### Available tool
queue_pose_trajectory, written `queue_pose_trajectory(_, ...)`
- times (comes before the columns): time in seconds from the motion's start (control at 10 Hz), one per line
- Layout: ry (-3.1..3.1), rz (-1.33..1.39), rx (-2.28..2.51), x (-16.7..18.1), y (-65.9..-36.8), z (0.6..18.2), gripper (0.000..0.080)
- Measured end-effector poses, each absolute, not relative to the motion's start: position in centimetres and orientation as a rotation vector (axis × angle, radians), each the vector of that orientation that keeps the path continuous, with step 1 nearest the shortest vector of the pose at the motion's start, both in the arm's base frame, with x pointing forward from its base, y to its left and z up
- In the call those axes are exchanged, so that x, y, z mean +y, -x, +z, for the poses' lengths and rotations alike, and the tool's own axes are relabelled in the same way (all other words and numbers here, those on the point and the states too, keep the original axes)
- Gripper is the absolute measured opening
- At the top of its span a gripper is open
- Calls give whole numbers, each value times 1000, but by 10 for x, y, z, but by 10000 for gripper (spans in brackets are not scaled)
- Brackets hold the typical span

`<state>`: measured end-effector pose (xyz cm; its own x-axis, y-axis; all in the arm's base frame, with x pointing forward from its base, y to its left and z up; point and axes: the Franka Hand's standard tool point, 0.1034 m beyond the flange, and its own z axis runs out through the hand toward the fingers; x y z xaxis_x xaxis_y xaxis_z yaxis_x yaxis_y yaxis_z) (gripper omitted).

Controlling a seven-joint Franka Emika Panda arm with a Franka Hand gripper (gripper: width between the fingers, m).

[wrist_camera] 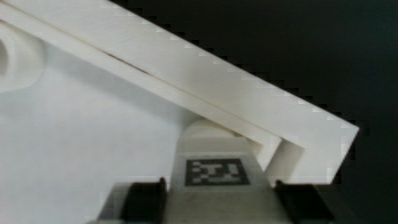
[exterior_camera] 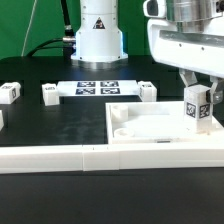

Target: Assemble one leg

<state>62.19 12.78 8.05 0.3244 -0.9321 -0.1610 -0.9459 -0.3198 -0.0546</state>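
Note:
My gripper (exterior_camera: pixel 197 100) is shut on a leg (exterior_camera: pixel 196 110), a small white post with a black-and-white tag on its face. It holds the leg upright at the corner of the large white panel (exterior_camera: pixel 140 128) on the exterior view's right. In the wrist view the leg (wrist_camera: pixel 217 160) sits between the two dark fingers (wrist_camera: pixel 146 200) of the gripper (wrist_camera: pixel 221 202), tucked inside the corner of the panel's raised rim (wrist_camera: pixel 214 85). I cannot tell whether the leg's lower end touches the panel.
Three more legs lie at the back (exterior_camera: pixel 10 92), (exterior_camera: pixel 50 93), (exterior_camera: pixel 147 92). The marker board (exterior_camera: pixel 97 88) lies between them by the arm's base (exterior_camera: pixel 98 40). A long white border wall (exterior_camera: pixel 90 156) runs along the front.

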Motion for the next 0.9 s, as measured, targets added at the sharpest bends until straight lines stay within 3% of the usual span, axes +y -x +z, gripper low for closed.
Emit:
queue_pose_trajectory(0.1, 2478, 146, 1687, 128, -622, 80, 292)
queue_pose_trajectory(0.2, 2514, 142, 1630, 128, -622, 80, 369)
queue_pose_trajectory(0.3, 2557, 153, 1569, 128, -620, 80, 509)
queue_pose_trajectory(0.4, 2672, 156, 1379, 127, -619, 79, 509)
queue_pose_trajectory(0.5, 2780, 151, 1150, 125, -621, 79, 619)
queue_pose_trajectory(0.9, 3003, 133, 427, 122, -625, 77, 648)
